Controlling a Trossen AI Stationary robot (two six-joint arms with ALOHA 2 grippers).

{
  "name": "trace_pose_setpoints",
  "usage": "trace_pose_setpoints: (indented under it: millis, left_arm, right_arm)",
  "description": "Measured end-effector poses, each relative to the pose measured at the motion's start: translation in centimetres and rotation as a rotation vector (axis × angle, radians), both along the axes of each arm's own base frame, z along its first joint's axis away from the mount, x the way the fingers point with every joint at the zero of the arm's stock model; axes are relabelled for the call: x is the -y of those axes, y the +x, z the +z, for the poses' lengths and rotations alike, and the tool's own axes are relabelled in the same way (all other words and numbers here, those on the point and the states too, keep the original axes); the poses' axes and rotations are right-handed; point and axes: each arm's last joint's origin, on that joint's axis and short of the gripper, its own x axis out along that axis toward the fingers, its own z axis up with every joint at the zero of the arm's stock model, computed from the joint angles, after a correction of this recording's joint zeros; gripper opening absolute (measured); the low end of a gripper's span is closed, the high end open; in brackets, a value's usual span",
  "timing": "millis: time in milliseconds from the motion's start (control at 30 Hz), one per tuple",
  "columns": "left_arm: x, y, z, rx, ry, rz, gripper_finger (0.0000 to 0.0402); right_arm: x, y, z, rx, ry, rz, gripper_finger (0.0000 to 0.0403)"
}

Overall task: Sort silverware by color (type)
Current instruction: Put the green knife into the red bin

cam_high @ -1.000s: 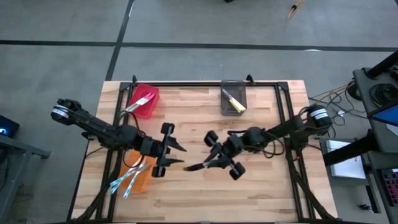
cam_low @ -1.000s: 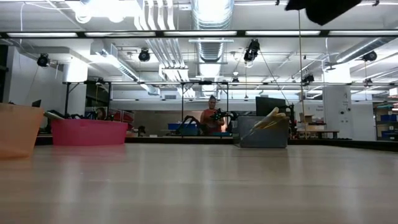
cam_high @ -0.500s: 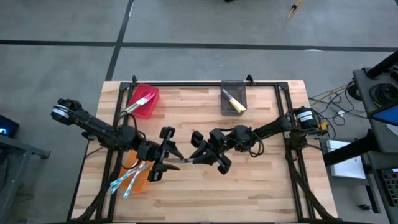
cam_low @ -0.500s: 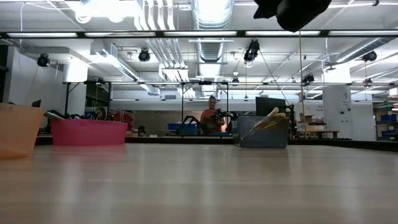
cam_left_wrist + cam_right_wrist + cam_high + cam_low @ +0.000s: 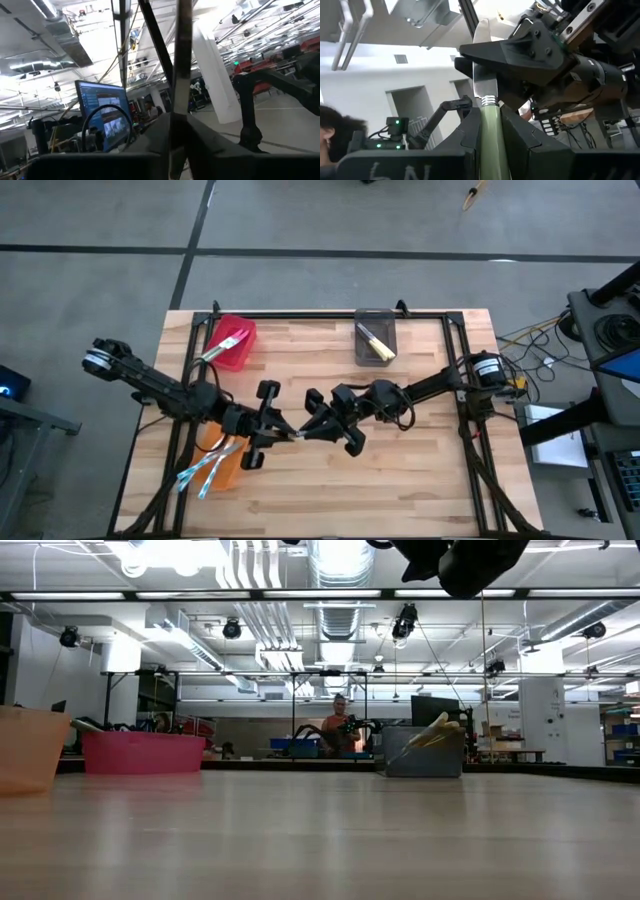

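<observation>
While knives already lie in the red bin [image 5: 232,343], grey bin [image 5: 375,338] and orange bin [image 5: 222,462], the right gripper [image 5: 312,426] clamps a green-handled knife [image 5: 488,134] mid-table, passing its blade into the left gripper [image 5: 278,432], closed on it.

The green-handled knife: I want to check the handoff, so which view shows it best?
The right wrist view: the green-handled knife fills it, handle in the right claw, blade in the left claw. The high view shows a sliver, the left wrist view its blade edge-on, the low view nothing.
</observation>
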Motion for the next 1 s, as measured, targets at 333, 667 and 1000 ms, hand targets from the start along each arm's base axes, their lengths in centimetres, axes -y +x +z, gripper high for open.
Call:
trace_pose_setpoints:
  millis: [333, 667, 1000]
  left_arm:
    - [-0.1, 0.0, 0.0, -0.027, -0.073, 0.032, 0.0001]
    - [-0.5, 0.2, -0.7, -0.148, -0.134, 0.171, 0.0001]
    - [-1.2, -0.8, -0.6, -0.267, -0.156, 0.276, 0.0000]
  right_arm:
    - [0.7, 0.1, -0.1, -0.003, -0.021, 0.004, 0.0071]
    - [2.2, 0.6, -0.8, -0.109, -0.013, 0.027, 0.0191]
    - [3.9, 0.8, -1.2, -0.167, -0.008, 0.055, 0.0206]
